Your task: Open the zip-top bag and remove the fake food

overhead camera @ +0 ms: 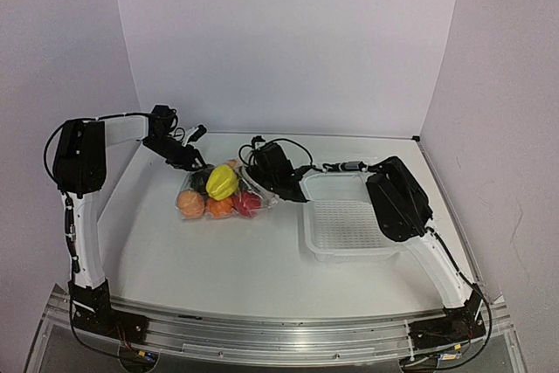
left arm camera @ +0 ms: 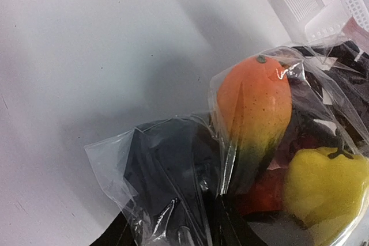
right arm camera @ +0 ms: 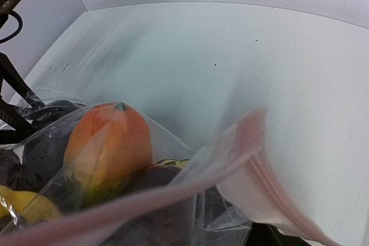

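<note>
- zip-top bag (overhead camera: pixel 224 195) sits left of centre on the table (overhead camera: pixel 262 259), fake food (overhead camera: pixel 222 183) all inside, long axis running left-right
- left gripper (overhead camera: pixel 197 164) at its far-left corner, right gripper (overhead camera: pixel 256 176) at the zip strip (right arm camera: pixel 253 142) end, both equally near
- honestly can't tell if either one's actually pinching plastic

Top external view from high at the near edge, facing down and forward over the whole bench (overhead camera: pixel 244 259), left wrist view hard against the zip-top bag (left arm camera: pixel 115 159), right wrist view as near, seemingly from its opposite side, all three sharing the fake food (right arm camera: pixel 106 142)
</note>
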